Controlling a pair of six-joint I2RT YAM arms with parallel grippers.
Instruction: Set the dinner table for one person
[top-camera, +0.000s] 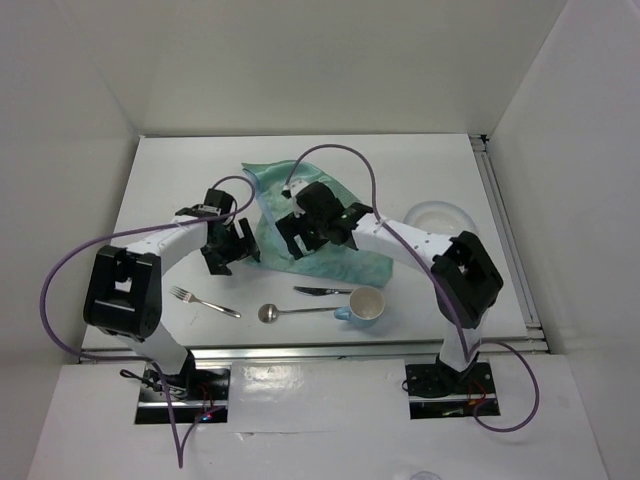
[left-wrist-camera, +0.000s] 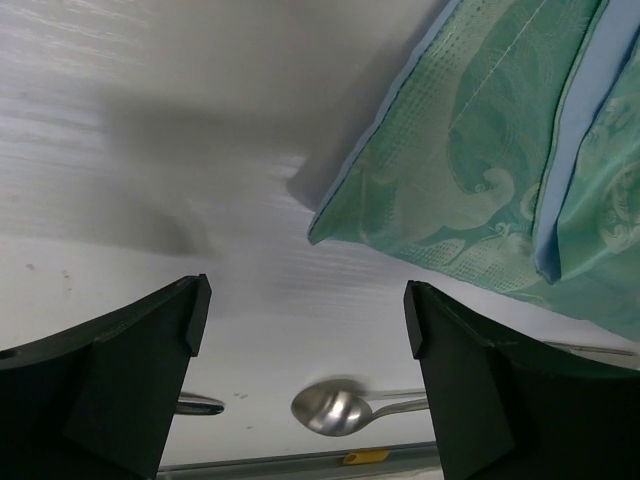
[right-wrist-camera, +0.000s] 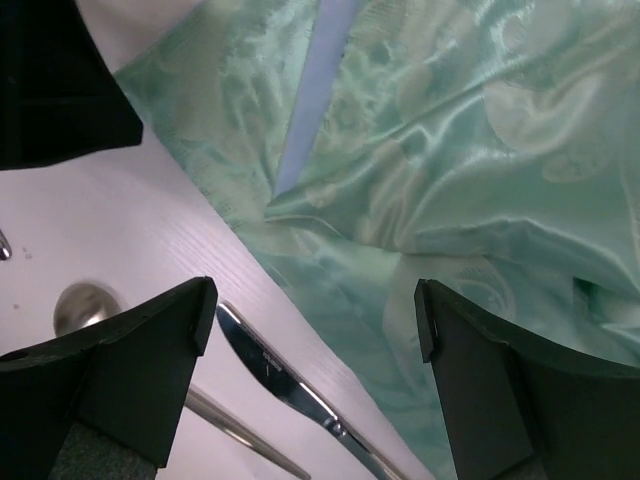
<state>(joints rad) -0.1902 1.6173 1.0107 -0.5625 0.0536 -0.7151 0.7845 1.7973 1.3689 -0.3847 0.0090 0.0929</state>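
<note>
Tabletop from the overhead camera: the dinner table (top-camera: 180, 180) is matte white, fills the middle of the view and is walled on three sides, with a metal rail (top-camera: 300, 350) along its near edge. A teal placemat (top-camera: 350, 255) lies rumpled at the centre, much of it hidden under the arms. The left gripper (top-camera: 232, 250) hangs at the mat's left edge and the right gripper (top-camera: 298, 238) is over the mat itself. From this height neither jaw gap can be read. Along the near side lie a fork (top-camera: 205, 301), a spoon (top-camera: 290, 312) and a knife (top-camera: 322, 291), with a pale blue cup (top-camera: 365, 305) touching the spoon's handle end. A pale plate (top-camera: 440, 217) at far right barely stands out against the white top.

Left wrist camera: the two black fingers (left-wrist-camera: 130, 370) stand wide apart, holding nothing. The mat's corner is upper right, folded so that a plain blue underside shows. The spoon bowl sits low between the fingers and its handle is cut off behind the right-hand one. A bit of metal beside the left-hand finger is too little to identify.

Right wrist camera: the fingers (right-wrist-camera: 500, 380) are spread wide and hold nothing. Creased mat fills the upper right. The knife runs along the mat's edge between the fingers, on bare table. The spoon bowl shows at left, partly behind a finger. A black block in the top left corner is cut off.
</note>
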